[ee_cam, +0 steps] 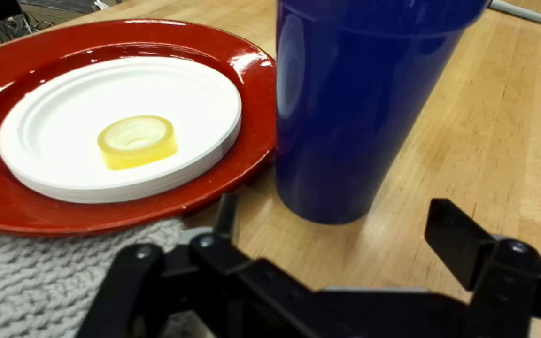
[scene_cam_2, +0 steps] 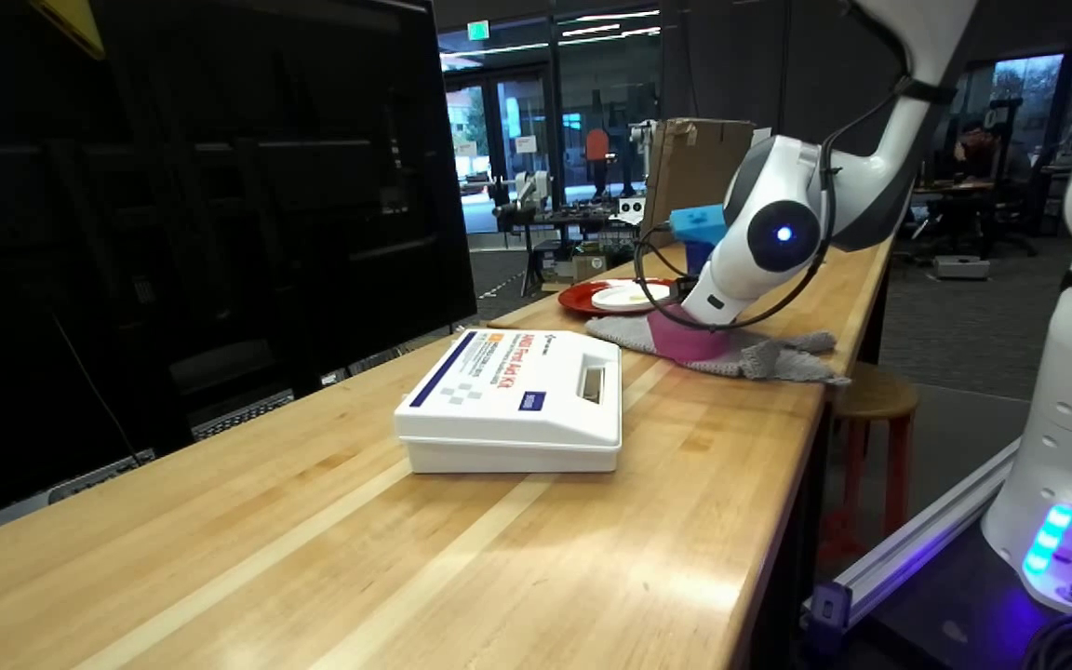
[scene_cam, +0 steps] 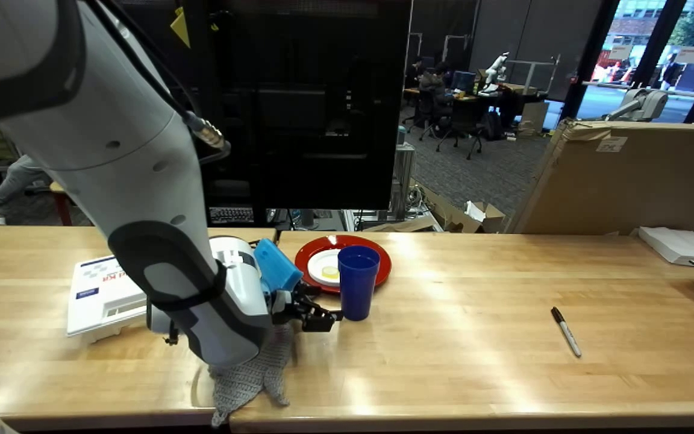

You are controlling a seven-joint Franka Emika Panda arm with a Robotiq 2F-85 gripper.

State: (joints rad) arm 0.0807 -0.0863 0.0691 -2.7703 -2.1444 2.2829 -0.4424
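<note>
Across the lower half of an exterior view the table point(scene_cam: 455, 361) is spread. The arm point(scene_cam: 130, 150) is sloped down from the upper left of that frame toward its centre, its far end tilted and held low. Its tool point(ee_cam: 336, 230) is opened wide, with nothing gripped between the fingers point(ee_cam: 456, 239). In an exterior view a white first aid kit point(scene_cam_2: 513, 400) is set at the centre. In the wrist view a grey knitted cloth point(ee_cam: 31, 286) is laid at lower left and a red plate point(ee_cam: 256, 108) at upper left. The blue cup point(ee_cam: 345, 117) is stood upright at upper centre there, just ahead of the tool and crowded at left by the red plate's rim: deep-coloured, glossy, narrowed toward its base, stepped outward near the top, marked with a pale oval sheen. White plates point(ee_cam: 73, 108) are stacked on the red plate. A black-capped marker point(scene_cam: 565, 331) is placed at lower right in an exterior view. On the topmost white plate a translucent yellow ring point(ee_cam: 141, 157) is rested.
</note>
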